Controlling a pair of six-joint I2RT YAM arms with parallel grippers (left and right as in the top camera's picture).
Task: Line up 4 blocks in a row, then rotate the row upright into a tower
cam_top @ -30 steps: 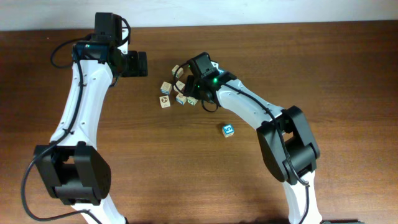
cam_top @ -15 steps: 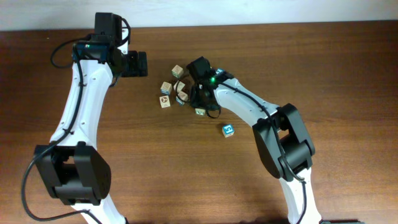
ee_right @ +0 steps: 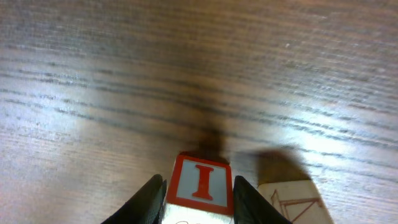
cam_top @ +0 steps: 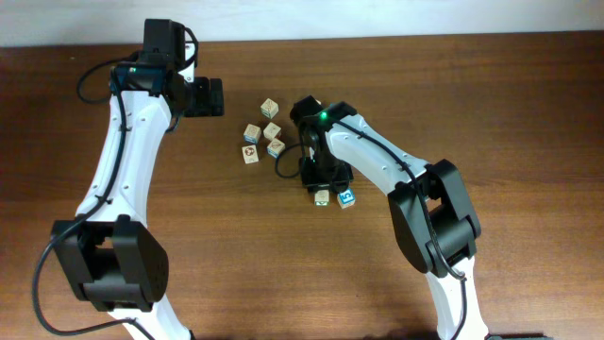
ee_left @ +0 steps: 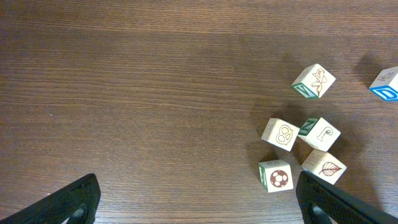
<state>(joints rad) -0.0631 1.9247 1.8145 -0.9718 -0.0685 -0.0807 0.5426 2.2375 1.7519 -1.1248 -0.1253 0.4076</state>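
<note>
left claw (ee_left: pixel 198 186): wide open, empty | right claw (ee_right: pixel 199 194): clamped on one block (ee_right: pixel 199 180) | loose cluster (cam_top: pixel 273 129): five cubes

My left claw (ee_left: pixel 199 200) gapes wide above the table (ee_left: pixel 124 74); five picture cubes (ee_left: pixel 280 134) lie loosely at right (a sixth cube (ee_left: pixel 386 84), seemingly blue-faced, is edge-cropped).

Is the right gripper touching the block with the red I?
Touching. The right wrist view shows the right gripper with its fingers pressed against both sides of the red-I block, no gap visible.
</note>
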